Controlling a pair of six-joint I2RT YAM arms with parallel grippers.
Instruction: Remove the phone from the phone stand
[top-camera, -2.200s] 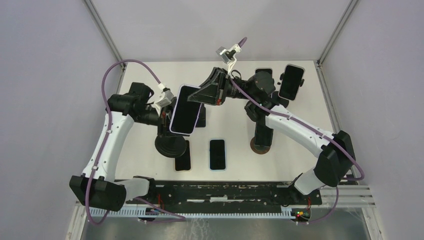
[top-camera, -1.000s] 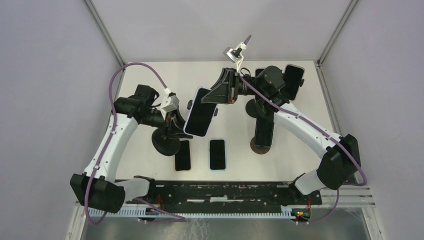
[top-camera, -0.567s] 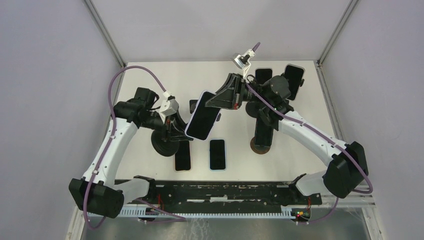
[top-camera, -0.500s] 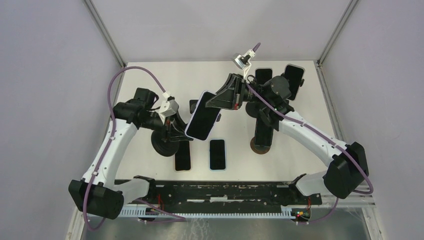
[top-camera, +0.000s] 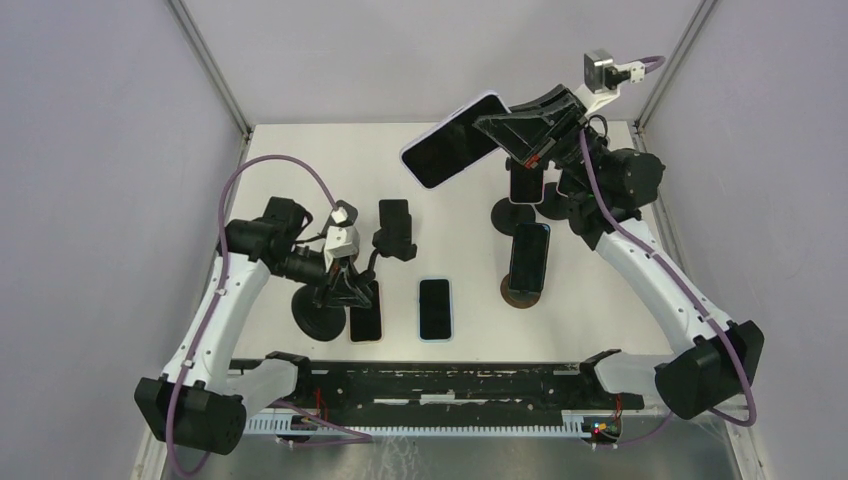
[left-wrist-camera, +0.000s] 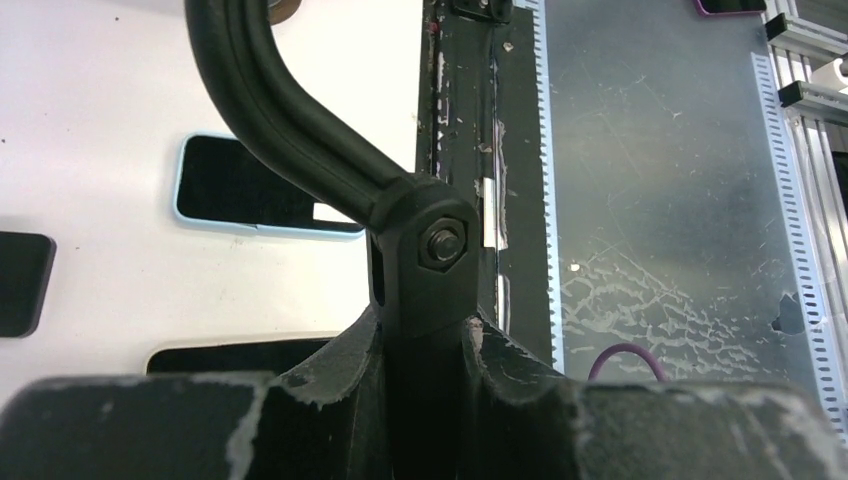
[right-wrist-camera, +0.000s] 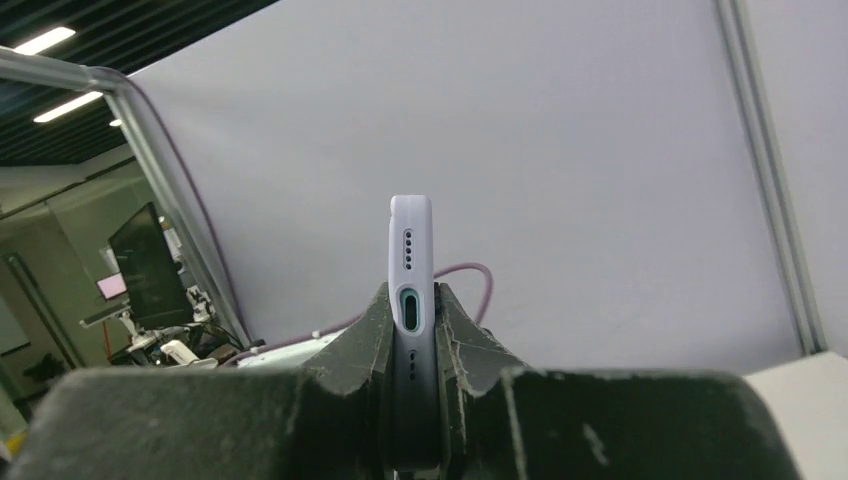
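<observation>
My right gripper (top-camera: 497, 128) is shut on a lavender-cased phone (top-camera: 452, 154) and holds it high over the back of the table, screen up, clear of any stand. In the right wrist view the phone's bottom edge (right-wrist-camera: 411, 270) stands clamped between the fingers. My left gripper (top-camera: 349, 285) is shut on the neck of a black phone stand (top-camera: 322, 305) at the left. Its empty cradle (top-camera: 394, 226) sticks out to the right. In the left wrist view the stand's black joint (left-wrist-camera: 425, 262) sits between the fingers.
Two phones lie flat near the front: one (top-camera: 366, 318) beside the stand's base, one (top-camera: 434, 308) at the middle. Three more stands with phones (top-camera: 527, 256) (top-camera: 527, 186) stand at the right, under my right arm. A black rail (top-camera: 450, 385) runs along the front edge.
My right gripper lifted the lavender phone off the left stand and swung it up and to the back right. My left gripper, still on the stand, moved down and forward a little.
</observation>
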